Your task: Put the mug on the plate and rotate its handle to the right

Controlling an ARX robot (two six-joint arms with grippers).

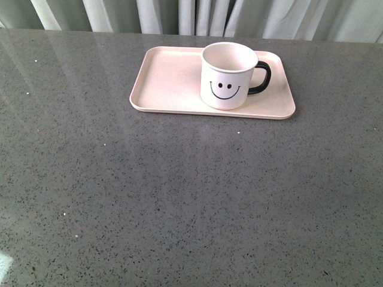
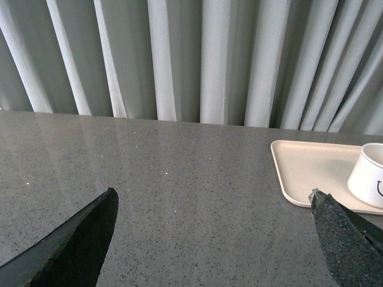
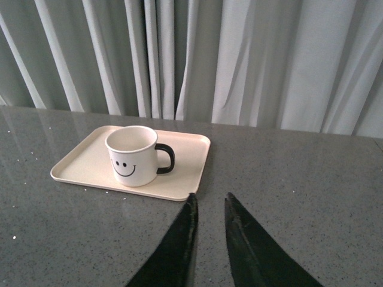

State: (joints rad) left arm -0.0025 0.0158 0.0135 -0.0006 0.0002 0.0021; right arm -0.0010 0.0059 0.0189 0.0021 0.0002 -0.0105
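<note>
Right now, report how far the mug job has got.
Looks done: the mug stands upright on the plate, and its handle points right in the front view. Nothing is in hand: the left gripper is open over bare table, and the right gripper, fingers nearly together, holds nothing and sits clear of the plate. Nothing visible remains to do.

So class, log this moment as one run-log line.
mug upright on plate | handle points right | left gripper open | right gripper near-closed, empty
</note>
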